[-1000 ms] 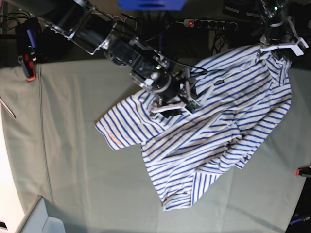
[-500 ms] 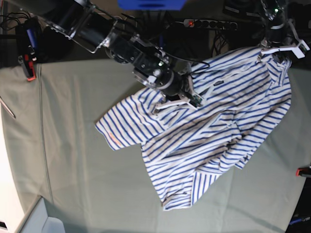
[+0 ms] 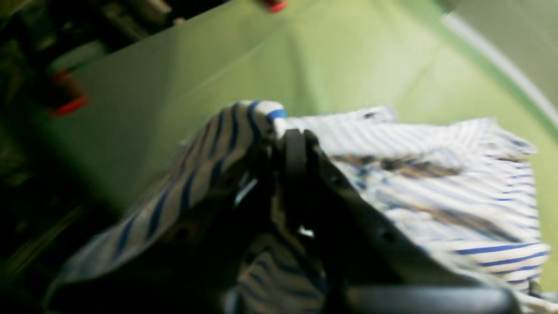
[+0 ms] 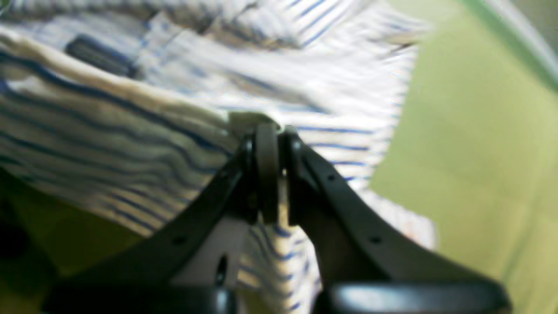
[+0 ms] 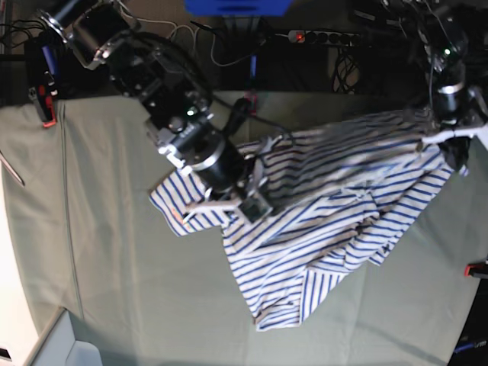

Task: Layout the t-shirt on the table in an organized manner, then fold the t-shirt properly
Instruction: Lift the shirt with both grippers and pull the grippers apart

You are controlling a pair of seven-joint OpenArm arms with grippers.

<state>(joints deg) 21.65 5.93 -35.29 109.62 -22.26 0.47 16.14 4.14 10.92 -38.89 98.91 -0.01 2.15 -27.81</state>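
The t-shirt (image 5: 328, 221), white with thin blue stripes, lies crumpled and slanted on the right half of the table (image 5: 114, 259). My right gripper (image 5: 229, 204) is shut on a fold of the shirt near its left sleeve; the right wrist view shows the jaws pinching striped cloth (image 4: 266, 131). My left gripper (image 5: 450, 137) is shut on the shirt's far right edge and holds it raised; the left wrist view shows a fold of the t-shirt (image 3: 244, 131) caught between the jaws (image 3: 290, 139). The dark tag (image 4: 98, 56) shows in the right wrist view.
Red-and-black clamps sit at the far left edge (image 5: 46, 107) and the right edge (image 5: 476, 268). A power strip (image 5: 328, 36) and cables lie behind the table. A pale box corner (image 5: 69, 347) is at the front left.
My right gripper has moved toward the front left, dragging the shirt's cloth with it. My left gripper has moved nearer from the far edge, pulling the shirt's right edge along.
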